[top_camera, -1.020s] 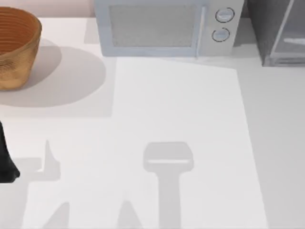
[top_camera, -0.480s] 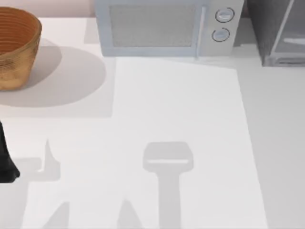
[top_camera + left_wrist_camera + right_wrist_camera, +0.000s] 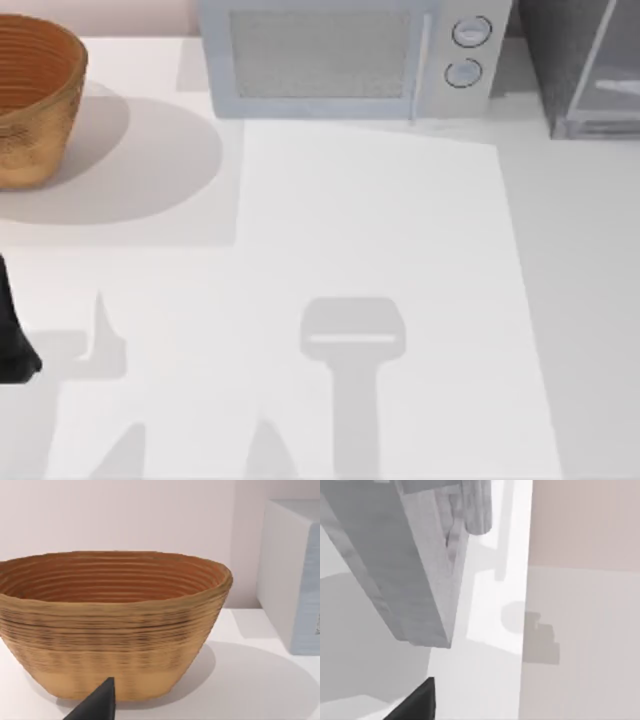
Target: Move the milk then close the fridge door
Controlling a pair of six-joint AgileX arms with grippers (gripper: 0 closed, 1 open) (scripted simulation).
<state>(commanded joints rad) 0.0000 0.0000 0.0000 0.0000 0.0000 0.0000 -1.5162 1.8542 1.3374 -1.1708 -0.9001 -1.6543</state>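
The fridge, a dark grey cabinet with a pale-framed front, stands at the far right corner of the table (image 3: 400,250), its door swung out of the top view (so it looks open rather than flush). In the right wrist view the light-grey door (image 3: 405,565) slants across the frame, close to the camera, with a dark fingertip (image 3: 417,702) of the right gripper poking in at the edge; whether that gripper is spread or pressed together cannot be told. I cannot make out the milk carton in any of the views.

Just left of the fridge, along the back edge, sits a microwave (image 3: 350,60) with a speckled window and two round knobs. At the far left corner is a woven brown basket (image 3: 35,100). A dark part of the left arm (image 3: 12,335) juts in at the table's left edge. The left wrist view faces the basket (image 3: 112,625), and one dark fingertip (image 3: 97,705) shows in front of it; its grip cannot be judged either.
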